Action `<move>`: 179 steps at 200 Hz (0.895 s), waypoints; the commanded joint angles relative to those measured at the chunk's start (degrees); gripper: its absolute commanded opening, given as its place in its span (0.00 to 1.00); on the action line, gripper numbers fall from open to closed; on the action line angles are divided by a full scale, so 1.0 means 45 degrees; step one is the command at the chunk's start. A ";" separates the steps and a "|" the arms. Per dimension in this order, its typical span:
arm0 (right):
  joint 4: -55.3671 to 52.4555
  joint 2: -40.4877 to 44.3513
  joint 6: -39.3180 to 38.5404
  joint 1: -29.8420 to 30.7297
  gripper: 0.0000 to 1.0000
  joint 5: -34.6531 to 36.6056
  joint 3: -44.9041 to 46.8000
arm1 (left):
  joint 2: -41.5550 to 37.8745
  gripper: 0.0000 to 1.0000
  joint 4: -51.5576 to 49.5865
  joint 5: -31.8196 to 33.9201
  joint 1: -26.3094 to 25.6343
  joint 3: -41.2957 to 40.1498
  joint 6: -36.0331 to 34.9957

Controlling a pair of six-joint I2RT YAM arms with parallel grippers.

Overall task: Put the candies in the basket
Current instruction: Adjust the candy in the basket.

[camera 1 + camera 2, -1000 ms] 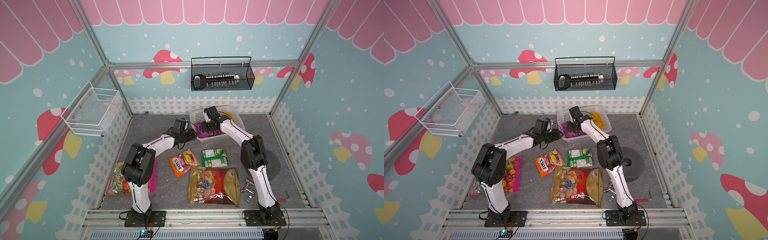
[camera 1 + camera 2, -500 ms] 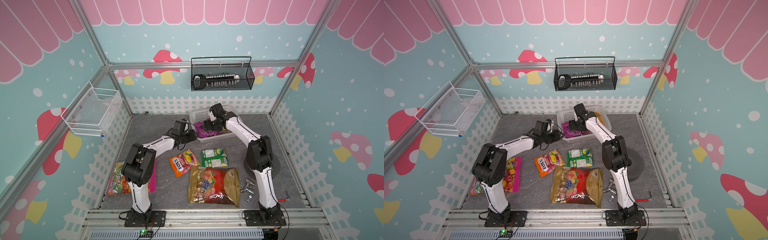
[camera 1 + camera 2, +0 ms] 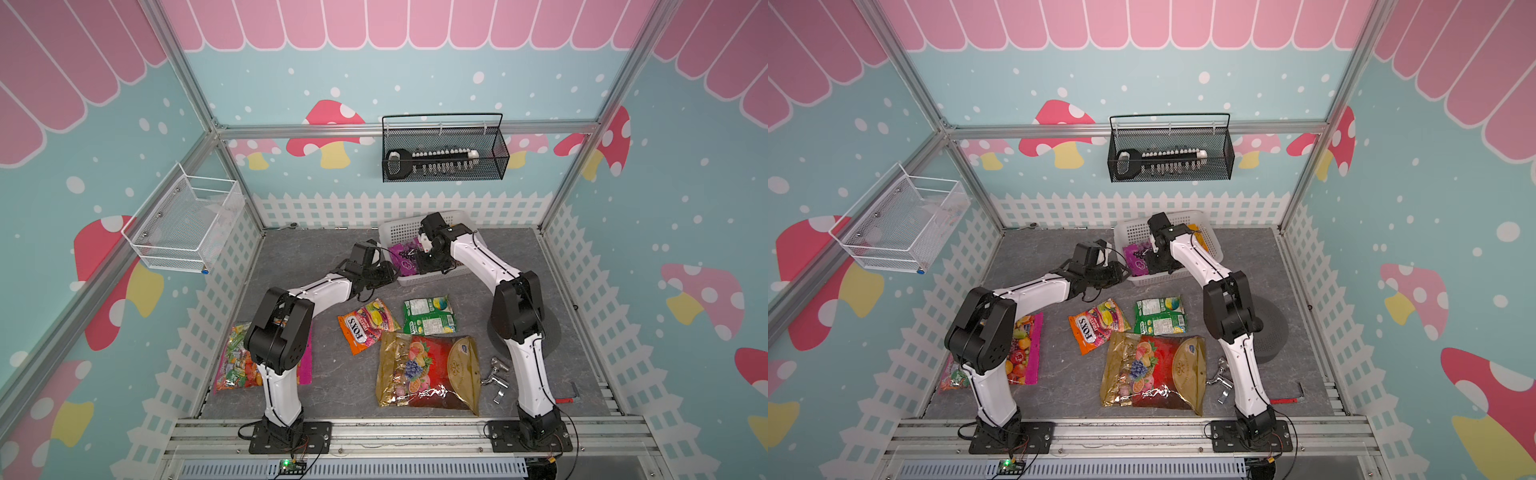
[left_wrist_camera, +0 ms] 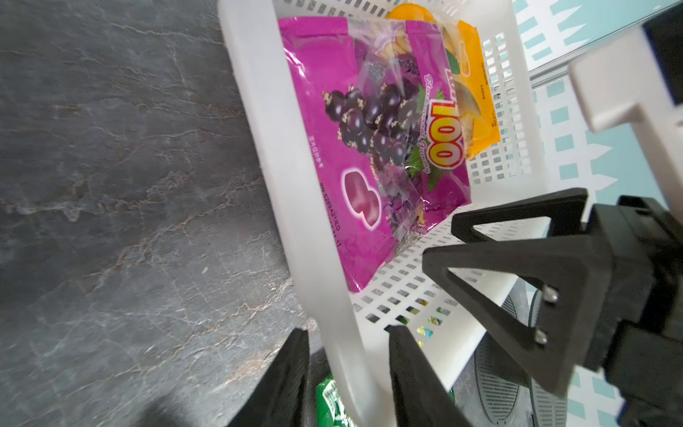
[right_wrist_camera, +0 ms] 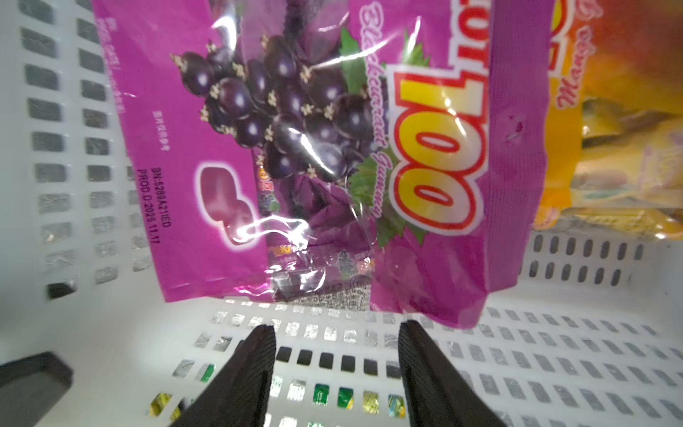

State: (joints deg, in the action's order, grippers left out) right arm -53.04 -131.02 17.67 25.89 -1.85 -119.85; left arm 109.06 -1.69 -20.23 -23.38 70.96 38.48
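Note:
The white basket [image 3: 399,226] [image 3: 1133,228] stands at the back of the floor. Inside lie a purple candy bag [image 3: 405,259] [image 4: 369,148] [image 5: 314,148] and a yellow-orange one [image 4: 476,92] [image 5: 610,111]. My left gripper [image 3: 392,274] [image 4: 347,331] straddles the basket's near-left rim [image 4: 266,148], one finger inside and one outside, a small gap still showing. My right gripper [image 3: 426,266] [image 5: 337,325] hangs open inside the basket, just short of the purple bag, holding nothing. On the floor lie the FOX'S bag [image 3: 368,326], the green bag [image 3: 428,316], the red-gold bag [image 3: 428,370] and the clear multicoloured bag [image 3: 237,365].
Small metal parts [image 3: 496,378] and a red-handled tool [image 3: 567,397] lie at the front right. A dark round disc [image 3: 548,332] sits behind the right arm. A black wire basket [image 3: 442,153] hangs on the back wall and a white wire basket [image 3: 187,224] on the left wall.
My left gripper has barely moved and its jaws have narrowed around the rim. The right arm's elbow swung right while its gripper stayed in the basket.

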 commanded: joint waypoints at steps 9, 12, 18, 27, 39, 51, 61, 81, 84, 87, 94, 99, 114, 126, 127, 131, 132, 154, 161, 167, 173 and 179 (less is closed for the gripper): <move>-0.1120 -0.1399 -0.0839 0.0184 0.56 0.0445 -0.0527 | -0.0007 0.33 -0.0600 -0.0075 -0.0059 -0.0360 0.0220; -0.1090 -0.1522 -0.0843 0.0184 0.56 0.0417 -0.0616 | 0.0002 0.33 -0.0590 -0.0092 -0.0059 -0.0359 0.0238; -0.1004 -0.1719 -0.0831 0.0201 0.56 0.0390 -0.0807 | 0.0056 0.32 -0.0588 -0.0138 -0.0049 -0.0341 0.0242; -0.0813 -0.1988 -0.0793 0.0216 0.55 0.0286 -0.1041 | 0.0137 0.30 -0.0594 -0.0231 -0.0059 -0.0302 0.0246; -0.0374 -0.2133 -0.0690 0.0233 0.54 0.0172 -0.1122 | 0.0254 0.29 -0.0600 -0.0344 -0.0064 -0.0261 0.0270; -0.0005 -0.2277 -0.0629 0.0262 0.54 -0.0025 -0.1173 | 0.0333 0.28 -0.0599 -0.0395 -0.0059 -0.0242 0.0289; 0.0294 -0.2335 -0.0499 0.0267 0.55 -0.0070 -0.1165 | 0.0374 0.28 -0.0599 -0.0407 -0.0054 -0.0222 0.0287; 0.0799 -0.2311 -0.0090 0.0280 0.55 -0.0070 -0.1133 | 0.0414 0.26 -0.0599 -0.0417 -0.0059 -0.0205 0.0286; 0.0869 -0.2293 -0.0007 0.0282 0.55 -0.0079 -0.1136 | 0.0404 0.26 -0.0598 -0.0425 -0.0059 -0.0215 0.0291; 0.0941 -0.2264 0.0066 0.0277 0.55 -0.0090 -0.1110 | 0.0396 0.26 -0.0600 -0.0424 -0.0059 -0.0204 0.0281; 0.1214 -0.2144 0.0250 0.0282 0.55 -0.0126 -0.1000 | 0.0394 0.25 -0.0600 -0.0408 -0.0059 -0.0219 0.0265; 0.1465 -0.2017 0.0377 0.0282 0.55 -0.0132 -0.0867 | 0.0399 0.25 -0.0600 -0.0392 -0.0059 -0.0224 0.0276; 0.2424 -0.1583 0.0759 0.0301 0.55 -0.0124 -0.0319 | 0.0394 0.24 -0.0600 -0.0368 -0.0059 -0.0241 0.0253; 0.3240 -0.1317 0.1000 0.0301 0.55 -0.0141 0.0108 | 0.0432 0.24 -0.0595 -0.0358 -0.0049 -0.0267 0.0246; 0.3304 -0.1286 0.1007 0.0301 0.55 -0.0139 0.0139 | 0.0433 0.24 -0.0598 -0.0363 -0.0054 -0.0264 0.0242; 0.3569 -0.1211 0.1073 0.0301 0.55 -0.0137 0.0253 | 0.0433 0.24 -0.0587 -0.0365 -0.0049 -0.0261 0.0251; 0.3625 -0.1204 0.1083 0.0301 0.55 -0.0137 0.0279 | 0.0443 0.24 -0.0593 -0.0367 -0.0054 -0.0261 0.0254; 0.4563 -0.1152 0.1360 0.0301 0.55 -0.0018 0.0389 | 0.0473 0.22 -0.0596 -0.0363 -0.0059 -0.0298 0.0241; 0.4750 -0.1194 0.1400 0.0301 0.55 0.0024 0.0303 | 0.0473 0.21 -0.0600 -0.0341 -0.0054 -0.0300 0.0244; 0.4923 -0.1234 0.1434 0.0301 0.55 0.0092 0.0254 | 0.0473 0.21 -0.0601 -0.0349 -0.0059 -0.0300 0.0235; 0.5097 -0.1263 0.1477 0.0301 0.55 0.0077 0.0220 | 0.0473 0.21 -0.0617 -0.0324 -0.0049 -0.0322 0.0238; 0.5163 -0.1327 0.1500 0.0301 0.55 -0.0019 0.0096 | 0.0490 0.21 -0.0621 -0.0346 -0.0059 -0.0301 0.0223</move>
State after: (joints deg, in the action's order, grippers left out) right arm -38.24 -135.90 22.41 26.63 -0.95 -119.37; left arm 109.08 -0.64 -21.52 -23.27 70.89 41.78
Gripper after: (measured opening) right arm 0.550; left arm 0.213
